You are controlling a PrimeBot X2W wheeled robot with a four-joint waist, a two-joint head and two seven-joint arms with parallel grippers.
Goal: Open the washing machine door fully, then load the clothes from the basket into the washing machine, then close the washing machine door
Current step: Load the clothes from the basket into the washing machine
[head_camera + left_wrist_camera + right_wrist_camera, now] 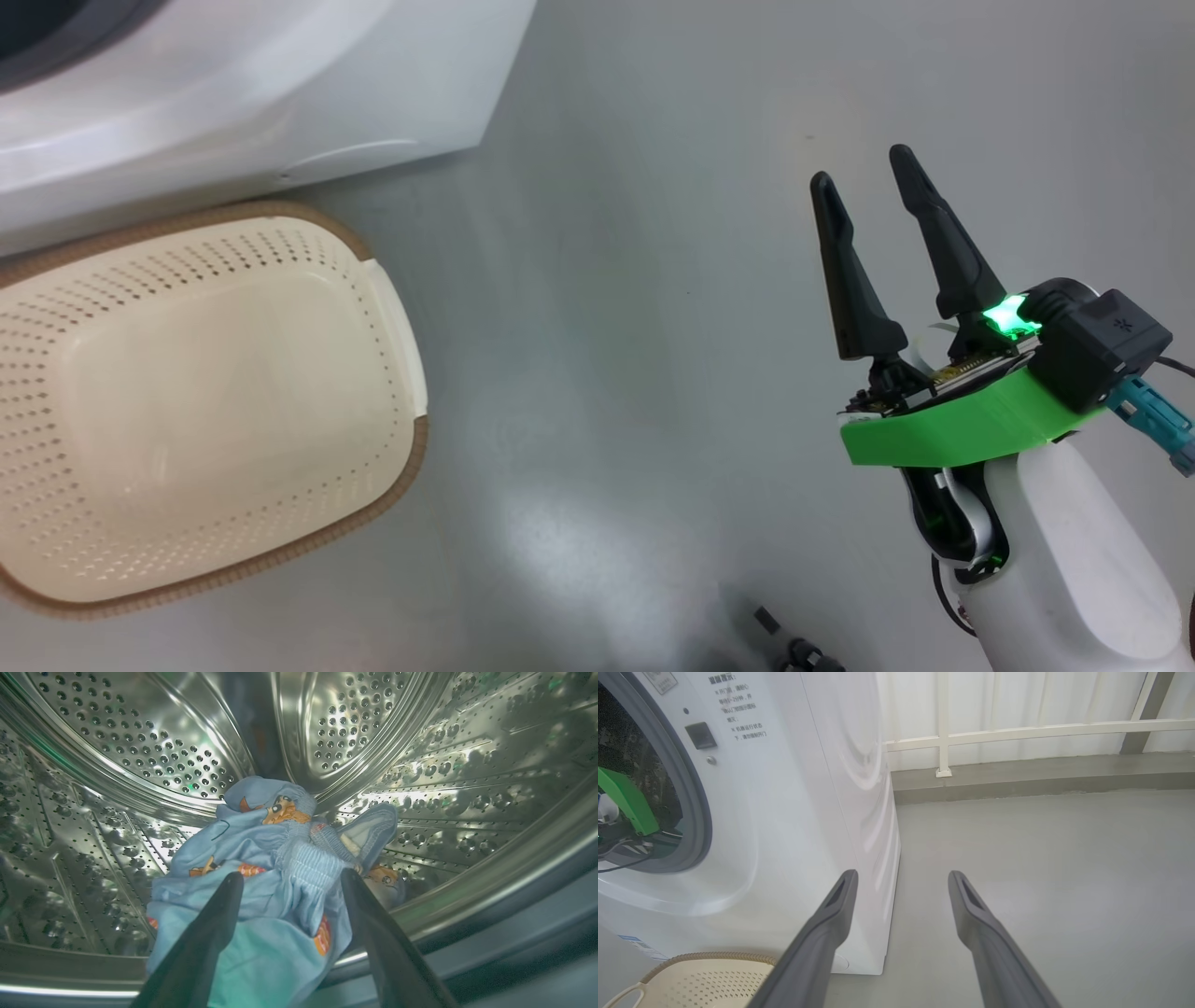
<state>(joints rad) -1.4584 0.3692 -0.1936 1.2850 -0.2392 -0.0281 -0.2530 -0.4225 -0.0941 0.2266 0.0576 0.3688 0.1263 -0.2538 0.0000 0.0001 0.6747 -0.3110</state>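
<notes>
Steel drum (140,742) roomy; clothes (261,858) near lip, left gripper (292,875) spread.

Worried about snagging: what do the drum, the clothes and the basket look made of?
The drum looks like polished steel: mirror-bright and perforated. The clothes seem soft fabric, possibly cotton: matte, crumpled, with a gathered waistband. The basket looks like matte cream plastic, moulded with rows of holes; its brown rim may be woven trim.
</notes>
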